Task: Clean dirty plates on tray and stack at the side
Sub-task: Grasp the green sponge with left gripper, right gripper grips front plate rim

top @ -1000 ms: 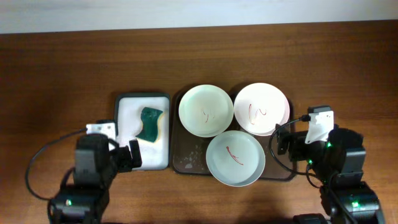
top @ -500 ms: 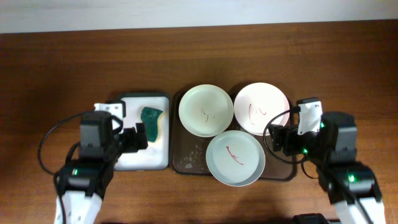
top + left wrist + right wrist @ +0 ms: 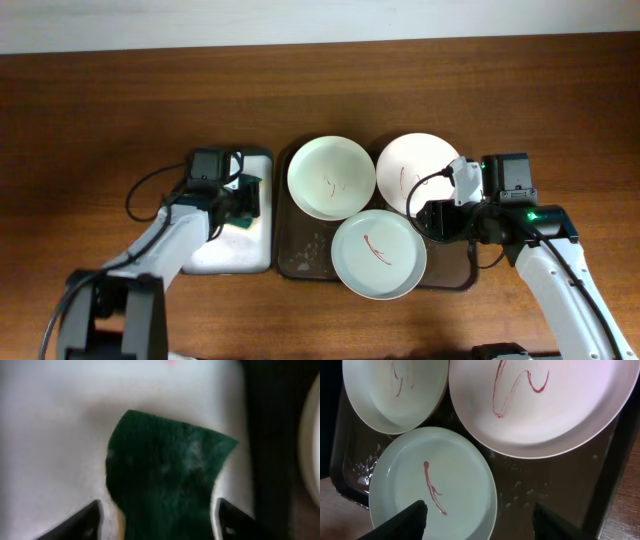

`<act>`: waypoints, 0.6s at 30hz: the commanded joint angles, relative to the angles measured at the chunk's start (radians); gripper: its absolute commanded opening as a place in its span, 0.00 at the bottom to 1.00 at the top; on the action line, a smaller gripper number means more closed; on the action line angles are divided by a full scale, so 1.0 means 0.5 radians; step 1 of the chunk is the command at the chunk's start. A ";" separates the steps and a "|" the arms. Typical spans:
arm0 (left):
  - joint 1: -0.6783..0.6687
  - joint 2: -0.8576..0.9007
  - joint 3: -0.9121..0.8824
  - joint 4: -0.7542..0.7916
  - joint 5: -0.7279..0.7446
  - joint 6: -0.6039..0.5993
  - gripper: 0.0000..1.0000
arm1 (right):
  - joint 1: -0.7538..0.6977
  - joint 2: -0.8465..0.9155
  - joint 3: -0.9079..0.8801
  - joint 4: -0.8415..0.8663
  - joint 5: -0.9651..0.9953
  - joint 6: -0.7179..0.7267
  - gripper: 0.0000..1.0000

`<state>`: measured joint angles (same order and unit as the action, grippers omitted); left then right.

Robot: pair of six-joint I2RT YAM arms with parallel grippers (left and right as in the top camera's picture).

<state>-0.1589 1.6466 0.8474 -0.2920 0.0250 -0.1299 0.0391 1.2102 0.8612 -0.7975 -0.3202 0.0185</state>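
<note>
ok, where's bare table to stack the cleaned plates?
Widest bare wood: the far strip of table behind both trays. Also far left, beyond the white tray. Crowded: the tray, nearly filled by three plates.

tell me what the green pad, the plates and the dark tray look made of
Green pad: fuzzy, matte fibre, likely a scouring sponge.
Plates: smooth and glossy, probably glazed ceramic or melamine.
Dark tray: smooth with a dull sheen, likely plastic.
</note>
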 commanded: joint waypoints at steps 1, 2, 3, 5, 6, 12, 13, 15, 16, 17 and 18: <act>-0.007 0.094 0.027 0.060 -0.004 0.008 0.54 | 0.013 -0.002 0.029 0.000 -0.026 -0.007 0.68; -0.014 0.101 0.027 0.060 -0.005 0.008 0.50 | 0.013 -0.003 0.029 0.001 -0.026 -0.007 0.68; -0.021 0.107 0.027 0.060 -0.005 0.008 0.47 | 0.013 -0.002 0.029 0.001 -0.026 -0.007 0.68; -0.023 0.125 0.027 0.056 -0.011 0.008 0.19 | 0.013 -0.002 0.029 0.000 -0.026 -0.007 0.68; -0.023 0.136 0.027 0.046 -0.011 0.008 0.08 | 0.013 -0.002 0.029 -0.007 -0.026 -0.007 0.69; -0.021 -0.024 0.092 -0.146 -0.012 0.008 0.00 | 0.013 -0.002 0.028 -0.142 -0.018 -0.008 0.69; -0.021 -0.101 0.117 -0.217 -0.011 0.008 0.00 | 0.013 0.006 0.028 -0.174 -0.018 -0.008 0.67; -0.021 -0.235 0.124 -0.330 -0.010 -0.062 0.00 | 0.013 0.051 0.028 -0.212 -0.019 -0.007 0.64; -0.021 -0.253 0.124 -0.415 -0.006 -0.132 0.00 | 0.013 0.103 0.026 -0.243 -0.019 -0.008 0.63; -0.021 -0.248 0.122 -0.472 -0.003 -0.176 0.00 | 0.013 0.143 0.024 -0.261 -0.019 -0.008 0.63; -0.021 -0.246 0.108 -0.542 -0.002 -0.250 0.00 | 0.013 0.210 0.024 -0.269 -0.018 -0.008 0.63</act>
<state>-0.1658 1.5368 0.8906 -0.5133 0.0231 -0.1665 0.0391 1.2579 0.8623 -0.9237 -0.3206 0.0189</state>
